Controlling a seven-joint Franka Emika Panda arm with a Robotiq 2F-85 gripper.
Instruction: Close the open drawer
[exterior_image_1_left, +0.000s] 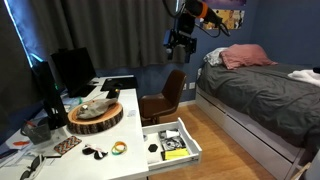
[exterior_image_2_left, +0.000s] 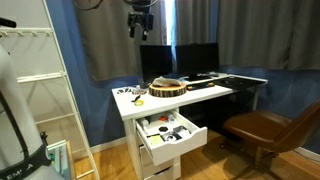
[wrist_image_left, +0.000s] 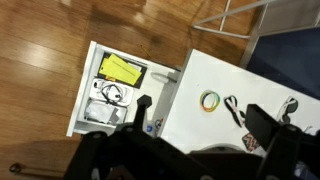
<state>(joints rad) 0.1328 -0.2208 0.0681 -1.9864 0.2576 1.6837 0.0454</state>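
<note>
Drawer (exterior_image_2_left: 178, 148) juts lengthwise from the desk (exterior_image_1_left: 130, 135) toward the bed (exterior_image_1_left: 250, 90); pincer (exterior_image_1_left: 180, 57) hangs spread high above.

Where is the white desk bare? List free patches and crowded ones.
Bare: the desk strip between the open drawer and the green ring. Crowded: small items beyond the ring; the wooden slab and monitors fill the rest.
</note>
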